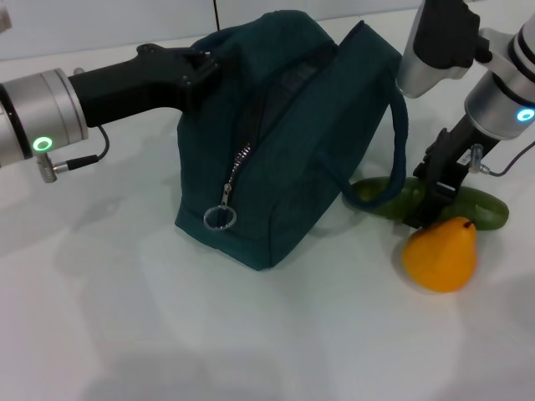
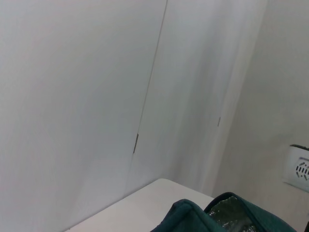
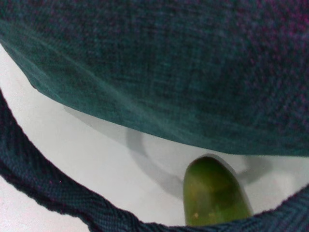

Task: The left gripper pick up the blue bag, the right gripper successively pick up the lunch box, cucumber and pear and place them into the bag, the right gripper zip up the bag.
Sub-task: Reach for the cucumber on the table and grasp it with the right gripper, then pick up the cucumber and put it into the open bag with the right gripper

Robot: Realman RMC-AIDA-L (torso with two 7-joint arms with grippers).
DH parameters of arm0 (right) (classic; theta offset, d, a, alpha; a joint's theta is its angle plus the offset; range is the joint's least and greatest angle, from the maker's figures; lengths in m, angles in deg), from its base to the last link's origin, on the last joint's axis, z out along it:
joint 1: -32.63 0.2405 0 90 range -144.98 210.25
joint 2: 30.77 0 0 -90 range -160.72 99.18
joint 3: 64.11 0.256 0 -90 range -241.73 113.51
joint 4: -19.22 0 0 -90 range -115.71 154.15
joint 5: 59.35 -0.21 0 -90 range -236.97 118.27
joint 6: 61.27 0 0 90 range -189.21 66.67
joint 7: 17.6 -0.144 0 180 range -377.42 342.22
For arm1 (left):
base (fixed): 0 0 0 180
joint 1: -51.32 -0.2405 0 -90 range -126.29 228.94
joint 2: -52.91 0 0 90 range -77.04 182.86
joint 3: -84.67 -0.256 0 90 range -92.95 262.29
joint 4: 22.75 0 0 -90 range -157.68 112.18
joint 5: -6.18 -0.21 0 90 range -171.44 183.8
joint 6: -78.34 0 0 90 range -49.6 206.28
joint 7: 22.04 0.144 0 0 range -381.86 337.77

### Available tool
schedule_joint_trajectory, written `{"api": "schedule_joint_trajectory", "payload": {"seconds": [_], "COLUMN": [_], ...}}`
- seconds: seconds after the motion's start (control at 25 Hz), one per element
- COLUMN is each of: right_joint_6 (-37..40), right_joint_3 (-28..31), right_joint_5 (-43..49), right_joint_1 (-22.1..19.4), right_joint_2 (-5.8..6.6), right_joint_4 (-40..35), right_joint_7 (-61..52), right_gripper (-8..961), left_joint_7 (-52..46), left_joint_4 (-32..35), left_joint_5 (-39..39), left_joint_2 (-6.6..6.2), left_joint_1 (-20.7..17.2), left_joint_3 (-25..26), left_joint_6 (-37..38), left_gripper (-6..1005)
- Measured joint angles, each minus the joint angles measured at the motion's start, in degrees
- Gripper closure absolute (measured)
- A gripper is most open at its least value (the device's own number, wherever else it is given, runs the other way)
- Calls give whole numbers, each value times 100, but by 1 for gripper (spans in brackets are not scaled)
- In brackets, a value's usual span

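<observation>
Left hand (image 1: 201, 67) grips bag (image 1: 284, 125) top | right hand (image 1: 430, 200) closes on cucumber (image 1: 485, 207) beside bag | smooth, firm; grasp mid-length.

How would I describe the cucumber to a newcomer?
Start at the big blue bag in the middle of the table. On its right side, under the hanging handle, lies the cucumber, with the right pincer down on it. It is long and dark green, unlike the round yellow-orange pear just in front.
</observation>
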Motion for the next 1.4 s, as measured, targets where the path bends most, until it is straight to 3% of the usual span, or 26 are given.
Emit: {"api": "schedule_joint_trajectory", "payload": {"seconds": [0.56, 0.64, 0.88, 1.08, 1.2, 1.4], "right_joint_6": [-51, -69, 6, 319, 601, 1067], "right_joint_3": [67, 138, 521, 1071, 1469, 2607], "right_joint_5": [-115, -174, -258, -549, -1006, -1784], "right_joint_1": [-25, -39, -102, -495, -755, -1170], "right_joint_2": [-16, -15, 5, 53, 145, 219], "right_joint_4": [125, 113, 10, -528, -816, -1109], "right_joint_7": [-4, -4, -1, 112, 256, 699], "right_gripper": [139, 323, 394, 394, 394, 394], "left_joint_7": [-8, -11, -3, 4, 6, 8], "left_joint_4": [25, 43, 48, 42, 35, 10], "left_joint_5": [65, 68, 69, 59, 35, 25], "left_joint_2": [-13, -18, -24, -24, -28, -25], "left_joint_1": [-11, -30, -53, -53, -53, -54], "left_joint_3": [-19, -24, 5, -8, -16, -19], "left_joint_6": [13, 35, 49, 53, 54, 54], "left_gripper": [951, 951, 951, 951, 951, 951]}}
